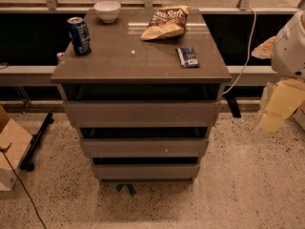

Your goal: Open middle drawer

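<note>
The middle drawer (143, 147) is the second of three grey-brown handleless fronts on the cabinet, with a tiny white speck right of centre. It sits in line with the taller top front (140, 112) and the lowest front (145, 171), with dark gaps between them. My gripper (278, 109) hangs from the white arm (290, 46) at the right edge of the camera view. It is to the right of the cabinet, well above the height of the top front, and touches nothing.
On the cabinet top (119, 61) stand a blue can (79, 35), a white bowl (107, 11), a chip bag (167, 23) and a small dark packet (188, 57). A white cable (245, 46) hangs at the right. A cardboard box (9, 151) and a black stand (35, 142) are on the floor at left.
</note>
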Motion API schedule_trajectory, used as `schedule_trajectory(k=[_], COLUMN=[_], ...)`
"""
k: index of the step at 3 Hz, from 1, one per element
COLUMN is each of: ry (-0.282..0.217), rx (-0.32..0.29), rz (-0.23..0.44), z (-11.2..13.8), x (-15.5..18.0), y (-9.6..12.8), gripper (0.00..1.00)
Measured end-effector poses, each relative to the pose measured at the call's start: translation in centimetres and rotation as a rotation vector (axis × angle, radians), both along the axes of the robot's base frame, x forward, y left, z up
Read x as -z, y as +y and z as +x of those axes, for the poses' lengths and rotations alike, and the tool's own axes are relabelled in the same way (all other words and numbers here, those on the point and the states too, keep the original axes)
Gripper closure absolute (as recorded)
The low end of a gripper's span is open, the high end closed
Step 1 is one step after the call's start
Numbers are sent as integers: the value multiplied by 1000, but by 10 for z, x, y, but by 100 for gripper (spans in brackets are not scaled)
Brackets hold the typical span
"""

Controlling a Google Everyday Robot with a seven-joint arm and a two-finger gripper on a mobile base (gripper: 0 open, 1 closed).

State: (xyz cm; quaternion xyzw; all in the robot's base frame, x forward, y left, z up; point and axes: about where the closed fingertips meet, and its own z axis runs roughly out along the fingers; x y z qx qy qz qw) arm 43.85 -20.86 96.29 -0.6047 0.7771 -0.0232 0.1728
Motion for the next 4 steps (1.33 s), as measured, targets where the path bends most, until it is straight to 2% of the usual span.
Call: schedule_trajectory(k=[2, 3, 4], ry=[-28, -28, -7], rx=[3, 3, -42], rz=[94, 94, 184], z=[4, 4, 10], x=[53, 53, 83], y=[19, 19, 53], gripper=[0, 0, 0])
